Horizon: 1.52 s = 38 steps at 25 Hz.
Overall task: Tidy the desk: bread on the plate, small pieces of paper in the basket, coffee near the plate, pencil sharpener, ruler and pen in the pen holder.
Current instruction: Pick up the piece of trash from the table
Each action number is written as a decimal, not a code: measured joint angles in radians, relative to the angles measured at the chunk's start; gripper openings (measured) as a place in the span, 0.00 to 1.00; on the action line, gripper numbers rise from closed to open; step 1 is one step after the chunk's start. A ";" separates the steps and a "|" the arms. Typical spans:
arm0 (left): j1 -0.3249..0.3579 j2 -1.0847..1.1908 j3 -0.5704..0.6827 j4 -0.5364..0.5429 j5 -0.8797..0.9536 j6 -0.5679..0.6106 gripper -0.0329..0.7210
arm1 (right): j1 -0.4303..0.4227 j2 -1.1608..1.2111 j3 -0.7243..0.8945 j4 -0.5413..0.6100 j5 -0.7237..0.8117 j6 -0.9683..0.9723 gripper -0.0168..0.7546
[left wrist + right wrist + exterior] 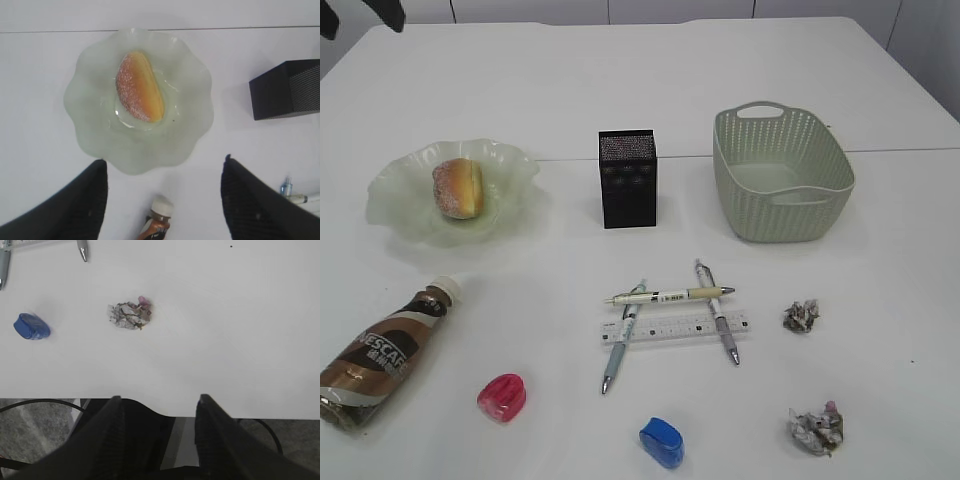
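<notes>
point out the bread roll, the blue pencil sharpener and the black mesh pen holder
sugared bread roll [140, 87], left wrist view, middle of crust
blue pencil sharpener [661, 441], exterior view, top face
black mesh pen holder [628, 185], exterior view, front wall

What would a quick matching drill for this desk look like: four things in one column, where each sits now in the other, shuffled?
Things:
1. bread
2. coffee bottle
3. ruler
4. basket

Places:
A. lying under the crossed pens, in front of the pen holder
B. on the glass plate
C. standing empty, back right of the table
D. lying on its side, front left, in front of the plate

Pairs: 1-B, 2-D, 3-A, 4-C
</notes>
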 joint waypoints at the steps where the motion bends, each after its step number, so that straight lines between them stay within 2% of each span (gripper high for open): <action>1: 0.000 -0.035 0.033 -0.001 0.000 0.000 0.73 | 0.000 0.000 0.000 0.005 0.000 0.000 0.47; 5: 0.000 -0.221 0.205 0.000 0.006 0.000 0.73 | 0.000 0.006 0.000 0.027 -0.011 -0.002 0.49; 9: 0.000 -0.398 0.357 0.026 0.013 0.000 0.73 | 0.000 0.053 0.000 0.036 -0.024 -0.004 0.58; 12: 0.000 -0.513 0.437 0.026 0.015 0.000 0.73 | 0.000 0.103 0.000 0.058 -0.036 -0.019 0.66; 14: 0.000 -0.581 0.477 0.036 0.018 0.000 0.73 | 0.005 0.133 0.000 0.090 -0.054 -0.043 0.68; 17: 0.000 -0.650 0.533 0.053 0.018 0.000 0.73 | 0.056 0.178 0.000 0.106 -0.109 -0.056 0.69; 22: 0.000 -0.701 0.561 0.057 0.019 0.001 0.73 | 0.186 0.285 -0.002 0.098 -0.157 -0.063 0.69; 31: 0.000 -0.728 0.561 0.057 0.019 0.002 0.73 | 0.202 0.429 -0.004 0.044 -0.233 -0.066 0.67; 38: 0.000 -0.737 0.562 0.057 0.019 0.002 0.73 | 0.262 0.563 -0.007 -0.017 -0.340 0.018 0.67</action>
